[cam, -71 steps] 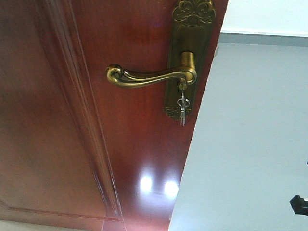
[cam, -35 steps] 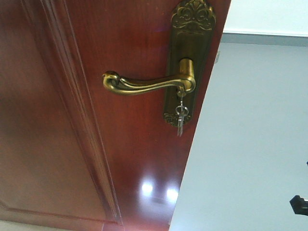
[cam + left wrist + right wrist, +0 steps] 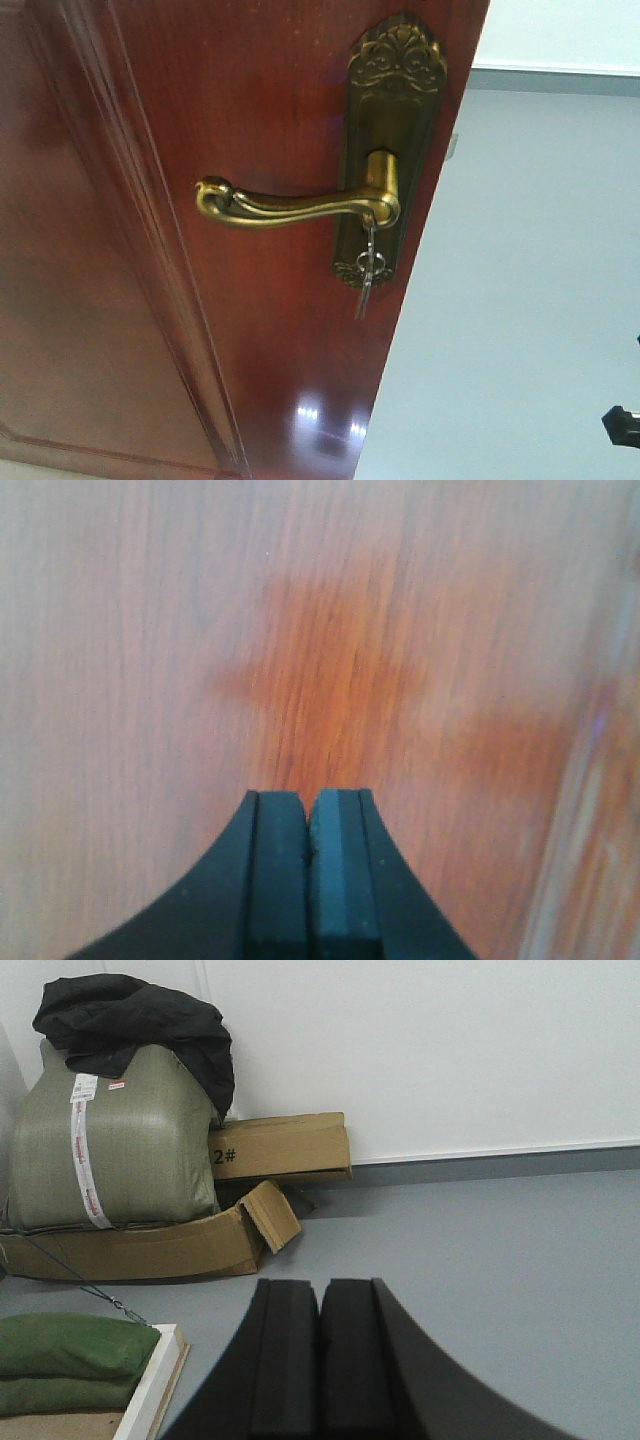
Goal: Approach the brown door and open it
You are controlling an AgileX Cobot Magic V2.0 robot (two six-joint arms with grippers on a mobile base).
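Note:
The brown door (image 3: 180,300) fills the left and middle of the front view, its free edge running down the middle. A brass lever handle (image 3: 290,205) sits on an ornate brass plate (image 3: 390,110), with keys (image 3: 365,268) hanging from the lock below. My left gripper (image 3: 309,798) is shut and empty, its tips pointing at the door's wood surface (image 3: 330,640). My right gripper (image 3: 320,1288) is shut and empty, pointing over the grey floor (image 3: 500,1250). A black part (image 3: 620,425) pokes in at the front view's right edge.
Past the door edge lies grey floor (image 3: 520,280) and a white wall (image 3: 560,30). In the right wrist view a green sack (image 3: 110,1140) with black cloth (image 3: 140,1015) sits on cardboard boxes (image 3: 280,1150), and green bags (image 3: 70,1360) lie on a white-edged board.
The handle, plate and keys have shifted down and left in the front view, and more of the plate's top shows. The door edge leans further right at the top.

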